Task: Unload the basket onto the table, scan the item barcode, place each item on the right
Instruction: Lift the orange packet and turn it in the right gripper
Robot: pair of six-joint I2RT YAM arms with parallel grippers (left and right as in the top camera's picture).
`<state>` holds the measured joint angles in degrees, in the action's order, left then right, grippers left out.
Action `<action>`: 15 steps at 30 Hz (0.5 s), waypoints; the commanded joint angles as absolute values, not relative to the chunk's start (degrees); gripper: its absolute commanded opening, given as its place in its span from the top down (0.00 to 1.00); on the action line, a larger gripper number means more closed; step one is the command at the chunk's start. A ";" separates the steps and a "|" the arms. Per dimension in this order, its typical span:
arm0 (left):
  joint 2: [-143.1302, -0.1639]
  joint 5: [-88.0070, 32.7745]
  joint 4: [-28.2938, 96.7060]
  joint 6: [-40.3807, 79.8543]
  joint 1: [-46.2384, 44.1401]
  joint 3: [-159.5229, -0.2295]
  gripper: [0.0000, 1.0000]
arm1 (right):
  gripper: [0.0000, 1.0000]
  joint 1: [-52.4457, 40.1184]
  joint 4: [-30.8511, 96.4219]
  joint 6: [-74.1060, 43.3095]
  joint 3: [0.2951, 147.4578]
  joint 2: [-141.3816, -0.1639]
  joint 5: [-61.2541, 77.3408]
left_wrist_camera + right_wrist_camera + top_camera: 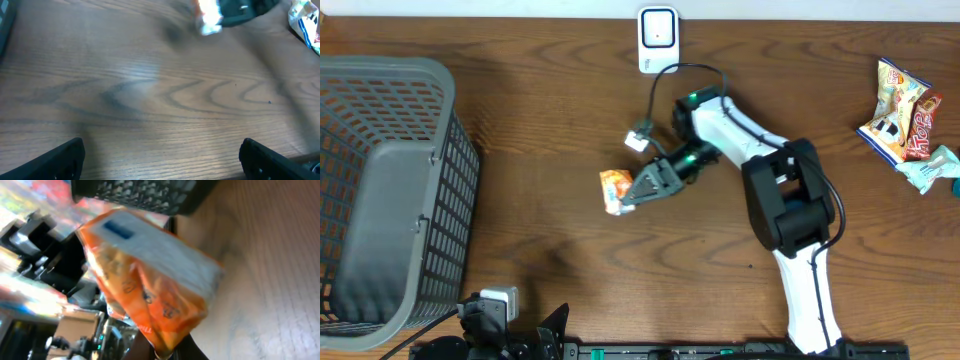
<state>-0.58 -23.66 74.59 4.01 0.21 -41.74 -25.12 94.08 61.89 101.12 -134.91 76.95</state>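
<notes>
While the right end effector (631, 191) is clamped shut on an orange packet (612, 190), the packet hangs near the middle of the worktop (550, 120), sticking out to the left of the black fingers. It is held well clear of the wood. Seen from the right wrist, the packet (150, 280) fills the view, tilted, with a pale face carrying a small blue mark turned upward and its orange printed side below. A white scanner (658, 38) stands at the far edge of the worktop, well apart from the packet. The left end effector (161, 148) is spread wide with nothing between its fingers, well above bare wood at the near edge; from its camera the packet (207, 17) shows only as a blur at the top. A grey basket (380, 90) stands at the left, and a few snack bags (900, 110) lie at the far right.
</notes>
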 commanded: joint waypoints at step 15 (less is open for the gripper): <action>-0.16 -23.75 74.59 3.05 -0.03 -42.00 0.02 | 0.99 -19.33 96.82 87.46 98.91 -134.78 68.99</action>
<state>-0.58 -23.68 74.59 4.01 0.21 -41.74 -19.84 97.49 85.25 98.98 -134.89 73.47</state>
